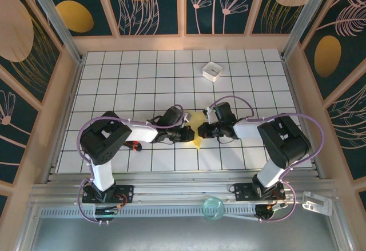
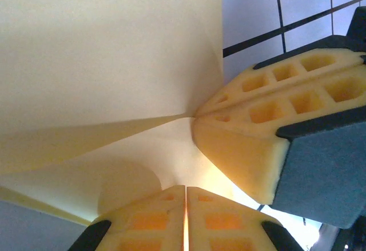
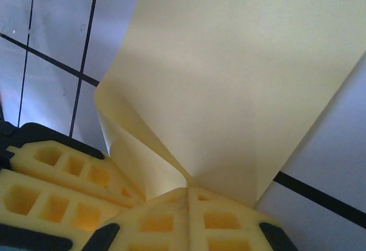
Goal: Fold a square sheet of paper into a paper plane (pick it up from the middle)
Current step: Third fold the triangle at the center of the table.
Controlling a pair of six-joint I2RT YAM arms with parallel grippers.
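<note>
Yellow paper sheet [image 1: 197,126] sits at the middle of the table [image 1: 143,79], long axis running near-to-far. Left gripper [image 1: 190,134] is slightly open at its left side, right gripper [image 1: 202,131] clamped on its right. Tips almost meet; both arms equally near.

The yellow sheet [image 3: 229,79] is thin, matt paper, smooth apart from its soft creases. Touching it, the fingers [image 3: 171,205] of the right gripper [image 3: 187,189] are pale yellow matt plastic, moulded in a lattice of square pockets and backed with dark, matt plastic. Under the sheet the table [image 1: 114,74] is white and smooth with a slight sheen, ruled in black lines, and well beyond the sheet the small box [image 1: 212,71] looks like white plastic.
</note>
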